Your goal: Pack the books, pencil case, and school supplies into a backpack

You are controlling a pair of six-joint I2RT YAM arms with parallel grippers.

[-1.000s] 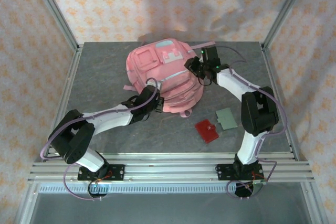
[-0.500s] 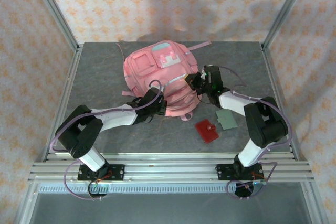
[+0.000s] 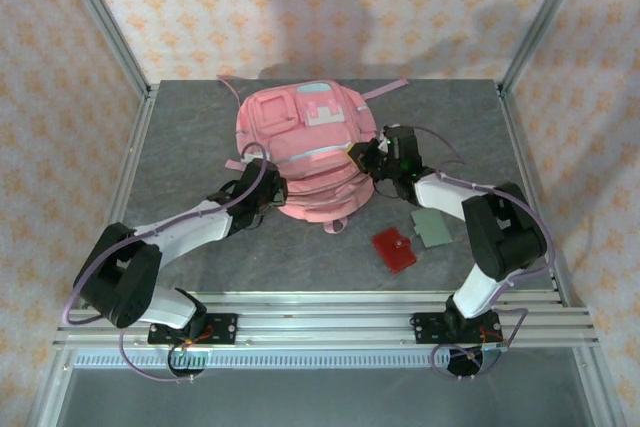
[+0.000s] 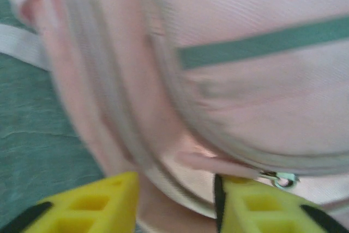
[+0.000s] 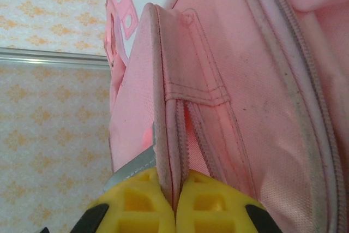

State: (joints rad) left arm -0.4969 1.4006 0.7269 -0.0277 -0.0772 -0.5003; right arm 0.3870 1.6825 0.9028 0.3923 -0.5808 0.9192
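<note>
Nearest the bases, the red square pad (image 3: 394, 248) and grey-green card (image 3: 432, 227) are lying right of centre on the table (image 3: 190, 157). Farther back, the left gripper (image 4: 174, 189) is standing spread against the pink backpack (image 3: 305, 147), mid-table; the right gripper (image 5: 175, 181) is pinching its right-side seam.

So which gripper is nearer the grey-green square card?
Right. The right gripper, shut on the pink fabric backpack, is just beyond the card; the left gripper is at the backpack's opposite side.
</note>
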